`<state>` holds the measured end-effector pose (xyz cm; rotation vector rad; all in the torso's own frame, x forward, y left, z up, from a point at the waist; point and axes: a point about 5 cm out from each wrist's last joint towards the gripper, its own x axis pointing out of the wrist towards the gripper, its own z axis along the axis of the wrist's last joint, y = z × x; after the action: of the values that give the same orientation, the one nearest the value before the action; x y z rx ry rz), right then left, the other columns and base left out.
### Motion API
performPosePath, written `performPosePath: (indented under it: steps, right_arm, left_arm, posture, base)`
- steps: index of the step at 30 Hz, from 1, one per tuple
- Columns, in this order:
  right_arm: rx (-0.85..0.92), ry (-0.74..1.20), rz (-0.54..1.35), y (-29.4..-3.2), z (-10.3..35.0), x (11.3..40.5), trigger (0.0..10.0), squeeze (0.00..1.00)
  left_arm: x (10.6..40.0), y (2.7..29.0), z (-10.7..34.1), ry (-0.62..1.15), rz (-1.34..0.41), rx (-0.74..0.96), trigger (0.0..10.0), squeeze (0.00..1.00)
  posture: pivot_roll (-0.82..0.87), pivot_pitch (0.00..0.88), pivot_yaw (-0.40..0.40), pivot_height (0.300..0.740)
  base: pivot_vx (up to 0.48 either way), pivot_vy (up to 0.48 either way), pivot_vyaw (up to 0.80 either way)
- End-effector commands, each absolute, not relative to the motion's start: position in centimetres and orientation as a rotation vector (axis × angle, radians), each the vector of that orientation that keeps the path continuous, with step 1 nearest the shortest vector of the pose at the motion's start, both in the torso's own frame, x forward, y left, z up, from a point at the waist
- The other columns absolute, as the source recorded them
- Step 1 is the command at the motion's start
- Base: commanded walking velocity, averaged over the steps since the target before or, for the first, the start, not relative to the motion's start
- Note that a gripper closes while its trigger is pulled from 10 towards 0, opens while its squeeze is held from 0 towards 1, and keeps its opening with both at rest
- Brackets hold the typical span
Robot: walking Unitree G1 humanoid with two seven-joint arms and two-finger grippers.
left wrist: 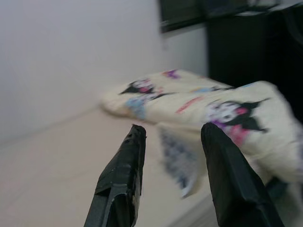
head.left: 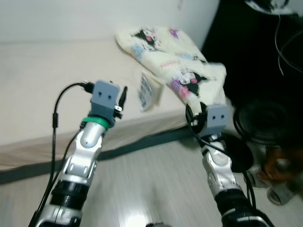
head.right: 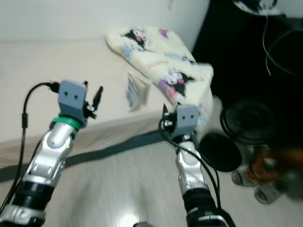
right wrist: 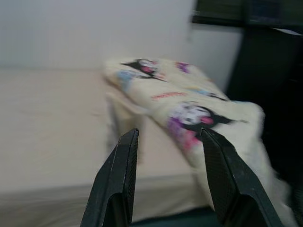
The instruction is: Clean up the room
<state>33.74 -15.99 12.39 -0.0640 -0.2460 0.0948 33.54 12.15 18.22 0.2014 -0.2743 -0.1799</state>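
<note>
A cream blanket printed with cartoon figures lies crumpled at the far right end of a low beige mattress, one end hanging over the edge. Beside it on the mattress rests a small patterned book. My left gripper is raised near the mattress's front edge, open and holding nothing, pointing toward the book and blanket. Lower and to the right, my right gripper is open and holding nothing, facing the blanket from the floor side.
A black fan stands on the floor at the right, with slippers below it. Dark furniture with hanging cables fills the right background. A white wall backs the mattress. Pale wood floor lies in front.
</note>
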Motion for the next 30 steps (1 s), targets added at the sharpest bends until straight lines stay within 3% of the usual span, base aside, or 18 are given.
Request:
performPosePath:
  steps: [1, 30]
  right_arm:
    - [-0.060, -0.234, 0.092, -16.0, 12.2, 33.7, 10.0, 0.00]
    - [-0.077, -0.227, 0.151, -14.8, 11.9, 33.5, 10.0, 0.00]
  left_arm:
    - [33.5, 11.9, 18.1, -0.270, -0.189, 0.210, 10.0, 0.00]
    - [33.6, 11.7, 18.0, -0.264, -0.175, 0.206, 10.0, 0.00]
  posture:
    - [0.04, 0.000, 0.012, 0.740]
    - [0.04, 0.000, 0.012, 0.740]
  base:
    - [0.000, 0.000, -0.78]
    - [0.459, 0.000, -0.03]
